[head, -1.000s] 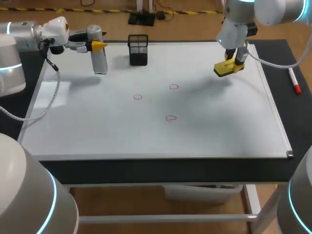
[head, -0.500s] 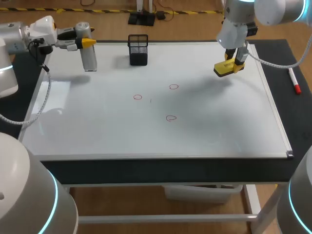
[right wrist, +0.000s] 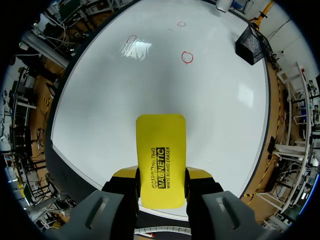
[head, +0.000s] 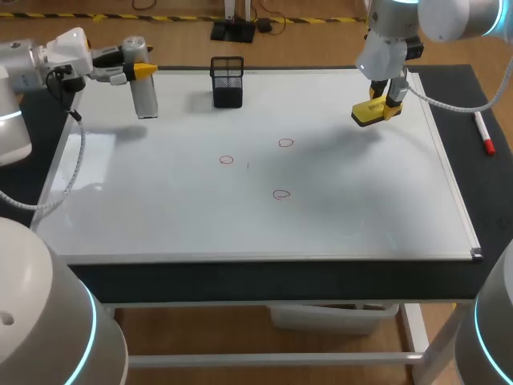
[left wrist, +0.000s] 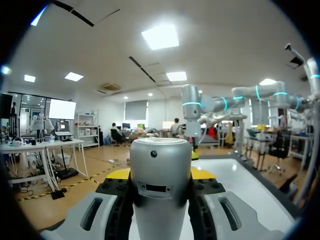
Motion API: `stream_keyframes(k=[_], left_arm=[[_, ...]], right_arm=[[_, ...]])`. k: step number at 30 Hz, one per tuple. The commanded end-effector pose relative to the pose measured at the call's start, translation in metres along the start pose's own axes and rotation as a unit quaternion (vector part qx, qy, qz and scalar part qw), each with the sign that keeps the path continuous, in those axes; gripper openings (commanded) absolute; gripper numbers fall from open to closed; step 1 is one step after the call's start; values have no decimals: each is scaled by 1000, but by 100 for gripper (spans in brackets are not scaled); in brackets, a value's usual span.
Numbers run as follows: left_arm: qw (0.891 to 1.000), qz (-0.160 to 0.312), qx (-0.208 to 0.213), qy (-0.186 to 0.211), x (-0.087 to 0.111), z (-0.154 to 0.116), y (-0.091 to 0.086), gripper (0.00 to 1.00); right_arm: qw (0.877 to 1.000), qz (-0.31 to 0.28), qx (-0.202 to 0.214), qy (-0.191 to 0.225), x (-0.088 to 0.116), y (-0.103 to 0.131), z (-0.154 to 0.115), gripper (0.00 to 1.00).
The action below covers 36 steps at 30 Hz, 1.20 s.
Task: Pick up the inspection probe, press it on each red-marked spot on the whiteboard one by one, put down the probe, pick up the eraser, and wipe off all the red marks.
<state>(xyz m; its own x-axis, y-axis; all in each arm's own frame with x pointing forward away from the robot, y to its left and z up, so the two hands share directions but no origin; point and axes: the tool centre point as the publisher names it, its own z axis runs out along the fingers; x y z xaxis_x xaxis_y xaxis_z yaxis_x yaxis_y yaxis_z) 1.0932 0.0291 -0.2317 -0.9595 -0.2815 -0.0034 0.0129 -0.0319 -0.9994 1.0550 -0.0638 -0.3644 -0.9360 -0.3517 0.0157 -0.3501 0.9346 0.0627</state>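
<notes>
Shifted leftward, the left claw (head: pixel 143 70) grips a smooth silver cylindrical probe (head: pixel 145 101).

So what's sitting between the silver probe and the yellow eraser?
A black mesh basket stands between the probe and the eraser, nearer the probe; the rest is whiteboard with red marks, seen in the head view.

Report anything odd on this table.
Both tools are held at once: left gripper shut on the probe, right gripper on the eraser. The red marker lies off the whiteboard, beside its right edge.
</notes>
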Motion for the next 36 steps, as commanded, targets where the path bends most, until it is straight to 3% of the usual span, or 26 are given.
stream_keyframes(k=[1, 17, 25, 36], left_arm=[[1000, 1, -1, -8, 4, 0, -3, 0], [1000, 1, -1, -8, 4, 0, -3, 0], [1000, 1, -1, -8, 4, 0, -3, 0], [1000, 1, -1, -8, 4, 0, -3, 0]], right_arm=[[1000, -1, 2, 3, -2, 0, -1, 0], [997, -72, 18, 9, -17, 58, 0, 0], [990, -137, 22, 12, -25, 106, -1, 0], [972, -235, 21, 17, -34, 180, 5, 0]])
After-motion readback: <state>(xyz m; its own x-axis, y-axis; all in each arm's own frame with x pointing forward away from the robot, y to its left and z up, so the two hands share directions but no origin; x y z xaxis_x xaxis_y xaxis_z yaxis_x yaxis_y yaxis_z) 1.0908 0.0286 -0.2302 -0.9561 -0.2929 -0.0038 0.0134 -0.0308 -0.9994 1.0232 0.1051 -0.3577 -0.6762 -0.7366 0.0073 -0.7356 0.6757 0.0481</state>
